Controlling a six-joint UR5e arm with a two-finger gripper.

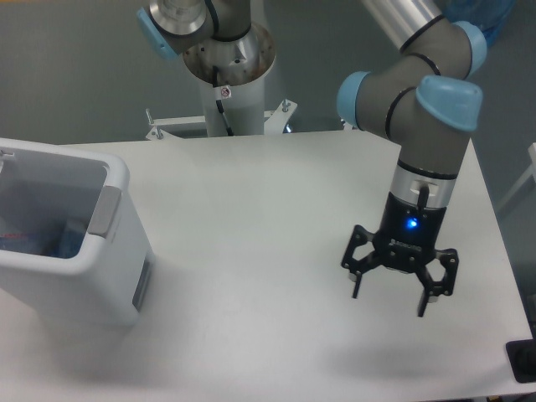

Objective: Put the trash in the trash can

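Note:
The trash can [100,276] is a large white bin with a grey panel, standing at the table's left edge. Inside it I see bluish and pinkish shapes [63,239] that I cannot make out clearly. No white wad or clear bottle shows on the table. My gripper [389,303] hangs over the right part of the table, fingers pointing down, open and empty, far to the right of the bin.
The arm's base column [230,92] stands behind the table's back edge. A blue object [490,17] lies on the floor at the top right. A small black thing [523,360] sits at the table's front right corner.

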